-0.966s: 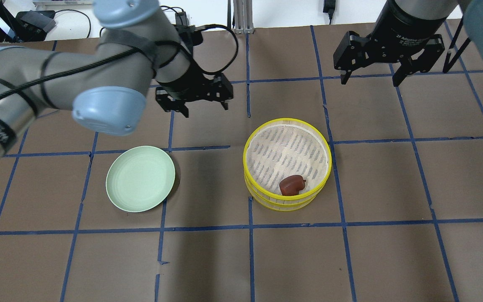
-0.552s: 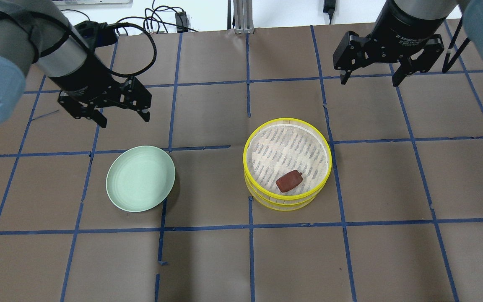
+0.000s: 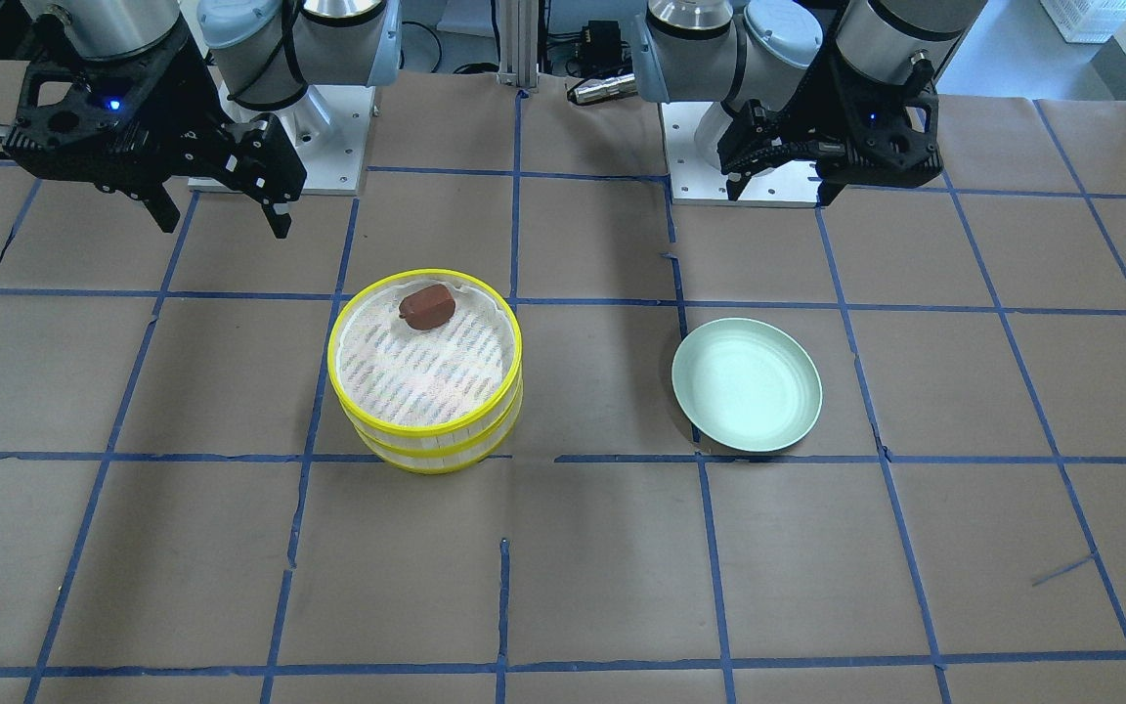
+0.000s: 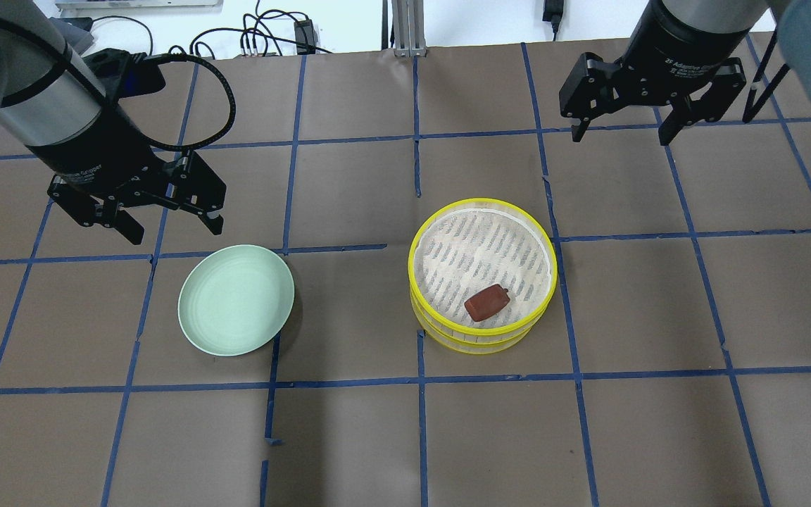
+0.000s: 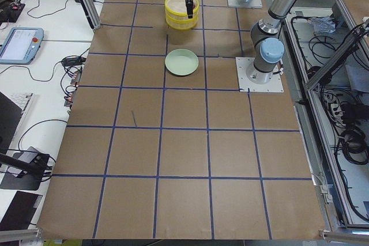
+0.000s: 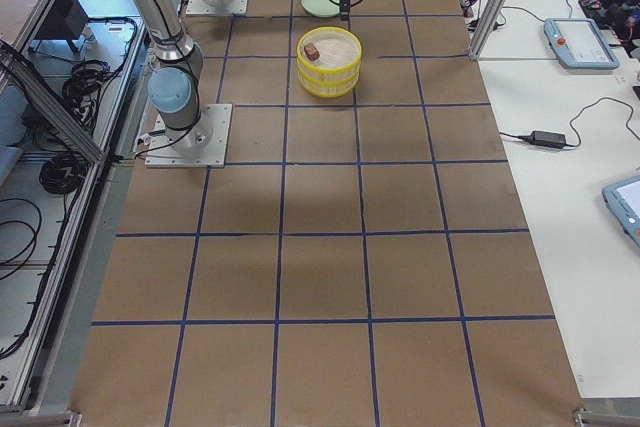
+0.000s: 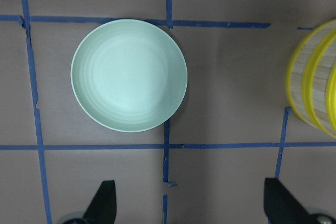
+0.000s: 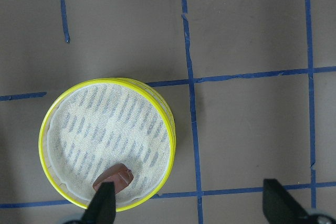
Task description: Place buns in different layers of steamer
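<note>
The two-tier steamer [image 4: 412, 262] stands stacked right of the table's middle; it also shows in the front view [image 3: 423, 430] and the right wrist view [image 8: 171, 136]. The reddish-brown bun [image 4: 487, 303] lies in the top tray near the rim on the robot's side, also seen in the front view [image 3: 426, 306] and the right wrist view [image 8: 113, 177]. The white bun is hidden or out of view. My left gripper [image 4: 174, 231] is open and empty, above the table beyond the plate's far left edge. My right gripper [image 4: 620, 139] is open and empty, high beyond the steamer's far right.
An empty pale green plate [image 4: 235, 299] sits left of the steamer, about a tile away; it shows in the left wrist view [image 7: 129, 75] and the front view [image 3: 747, 383]. Brown paper with blue tape lines covers the table. Cables lie past its far edge.
My left arm has swung from the table's middle back to the left, ending by the plate. The brown bun has tipped over and settled in the top tray. The right arm has not moved.
</note>
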Tool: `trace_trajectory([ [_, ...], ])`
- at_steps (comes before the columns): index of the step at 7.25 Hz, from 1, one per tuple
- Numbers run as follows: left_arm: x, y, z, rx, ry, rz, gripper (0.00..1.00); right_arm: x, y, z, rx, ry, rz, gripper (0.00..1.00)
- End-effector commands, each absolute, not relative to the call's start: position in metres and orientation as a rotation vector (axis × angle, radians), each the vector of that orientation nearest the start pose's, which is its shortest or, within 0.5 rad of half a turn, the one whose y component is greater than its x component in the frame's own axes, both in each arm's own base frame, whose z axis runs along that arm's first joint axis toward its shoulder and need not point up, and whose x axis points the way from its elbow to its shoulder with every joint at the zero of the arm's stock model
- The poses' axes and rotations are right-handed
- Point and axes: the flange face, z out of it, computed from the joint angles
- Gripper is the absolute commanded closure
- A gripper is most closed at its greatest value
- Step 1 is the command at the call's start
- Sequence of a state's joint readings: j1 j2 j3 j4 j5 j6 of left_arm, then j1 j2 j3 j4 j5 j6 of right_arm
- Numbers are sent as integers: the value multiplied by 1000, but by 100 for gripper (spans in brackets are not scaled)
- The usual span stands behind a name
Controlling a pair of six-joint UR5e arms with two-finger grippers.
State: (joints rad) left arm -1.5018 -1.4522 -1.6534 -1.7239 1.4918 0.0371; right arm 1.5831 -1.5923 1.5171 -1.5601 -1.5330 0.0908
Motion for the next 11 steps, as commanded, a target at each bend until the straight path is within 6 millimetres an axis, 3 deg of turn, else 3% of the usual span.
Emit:
trace_trajectory([
  [1,-112,-437,489,-59,3221,181,0,143,-486,524,121,3095,-96,0],
  [4,-112,-440,487,-51,3219,176,0,143,-486,524,121,3095,-96,0],
  [7,-107,-462,483,-50,3219,23,0,143,-486,524,121,3095,-96,0],
  [9,-106,-490,465,-32,3221,-8,0,143,-486,524,119,3095,-96,0],
  [11,-107,-492,470,-28,3215,-49,0,143,-486,524,119,3095,-96,0],
])
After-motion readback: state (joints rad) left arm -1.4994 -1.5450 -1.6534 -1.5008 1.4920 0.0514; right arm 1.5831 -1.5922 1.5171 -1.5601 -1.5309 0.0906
